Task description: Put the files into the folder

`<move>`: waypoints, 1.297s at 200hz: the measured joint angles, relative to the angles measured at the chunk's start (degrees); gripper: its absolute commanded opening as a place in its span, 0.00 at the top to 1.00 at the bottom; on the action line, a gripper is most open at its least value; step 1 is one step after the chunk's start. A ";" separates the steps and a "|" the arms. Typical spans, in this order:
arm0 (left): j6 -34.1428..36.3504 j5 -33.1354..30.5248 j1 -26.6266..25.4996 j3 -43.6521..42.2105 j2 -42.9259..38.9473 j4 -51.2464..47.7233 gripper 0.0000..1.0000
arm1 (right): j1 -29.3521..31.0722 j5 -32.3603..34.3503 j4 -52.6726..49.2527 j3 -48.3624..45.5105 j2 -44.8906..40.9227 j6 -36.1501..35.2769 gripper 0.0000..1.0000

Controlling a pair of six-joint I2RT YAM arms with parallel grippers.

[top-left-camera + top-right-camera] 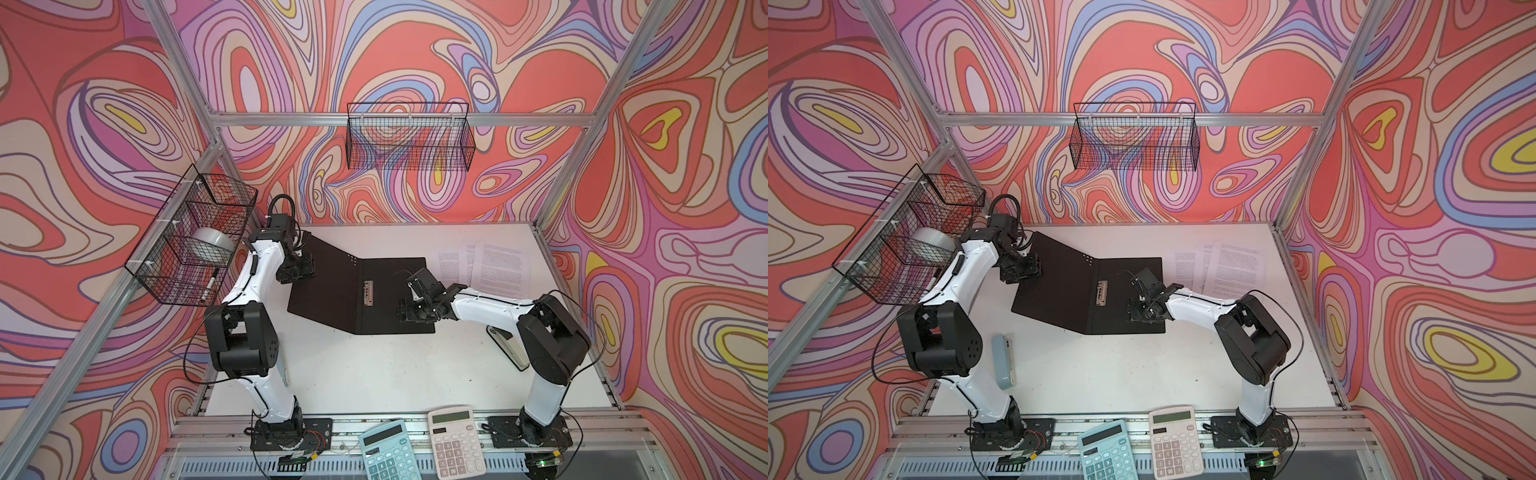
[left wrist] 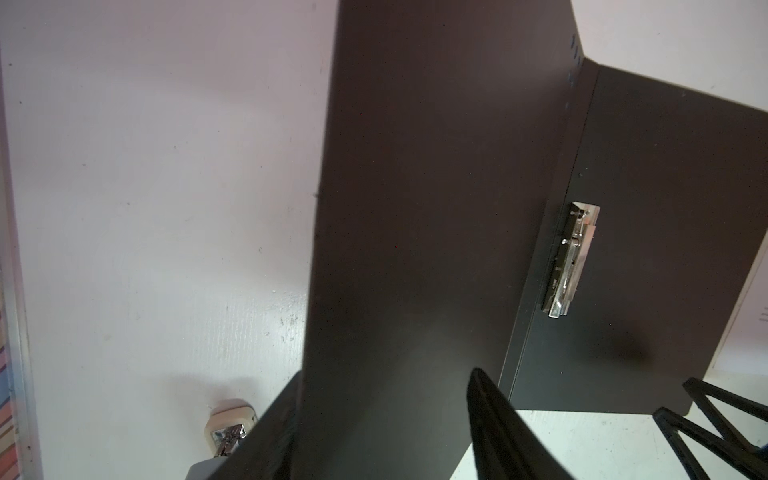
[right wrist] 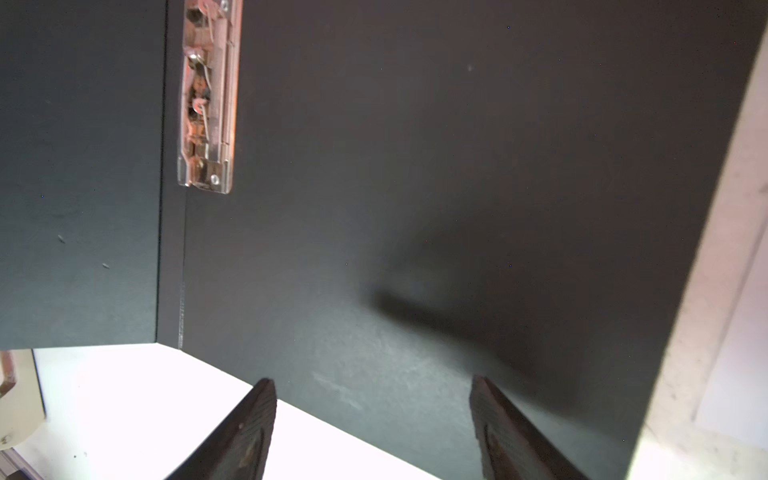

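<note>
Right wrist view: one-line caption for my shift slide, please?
Open right pincer hovers over the empty open folder's black inside, metal spine clip alongside, files lying beyond its edge.

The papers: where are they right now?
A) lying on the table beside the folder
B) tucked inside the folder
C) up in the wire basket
A: the papers lie flat on the white table beside the open black folder, whose inside holds no sheets.
</note>
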 measured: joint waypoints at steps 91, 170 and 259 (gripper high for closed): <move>0.02 6.49 0.26 -0.52 -0.94 -0.04 0.83 | -0.22 -10.25 1.77 12.00 10.32 -0.02 0.31; 0.24 12.33 0.22 -0.28 -2.38 -0.02 1.00 | -0.24 -18.16 2.89 20.55 18.93 1.01 0.52; 1.49 15.39 0.22 0.96 -2.82 -0.87 1.00 | -0.83 -21.73 3.54 24.30 23.56 2.67 0.70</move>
